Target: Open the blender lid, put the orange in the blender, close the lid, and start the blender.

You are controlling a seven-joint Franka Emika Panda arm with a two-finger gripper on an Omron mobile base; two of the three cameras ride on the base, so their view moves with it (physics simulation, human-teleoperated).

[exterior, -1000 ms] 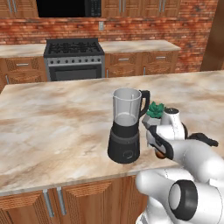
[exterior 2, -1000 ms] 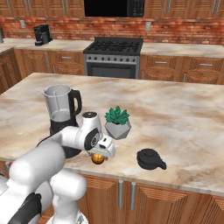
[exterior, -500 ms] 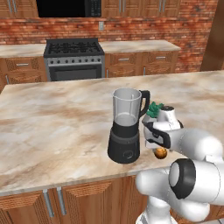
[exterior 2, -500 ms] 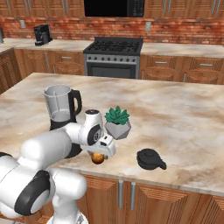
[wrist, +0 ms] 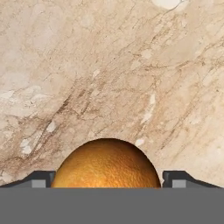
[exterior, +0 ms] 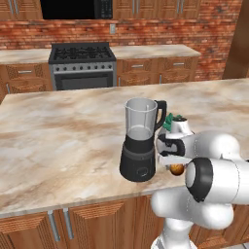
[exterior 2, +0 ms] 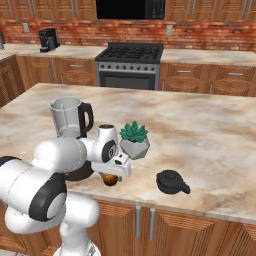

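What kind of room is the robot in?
It looks like a kitchen. There is a stove against a brick wall, wooden cabinets beside it, and a marble counter holding a blender.

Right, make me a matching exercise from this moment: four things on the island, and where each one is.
Things:
1. blender
2. blender lid
3. orange
4. potted plant

Places:
A. between the gripper fingertips
B. lying on the counter, off the jar
C. behind the robot's wrist
D. standing open-topped beside the arm

Pairs: 1-D, 2-B, 3-A, 4-C
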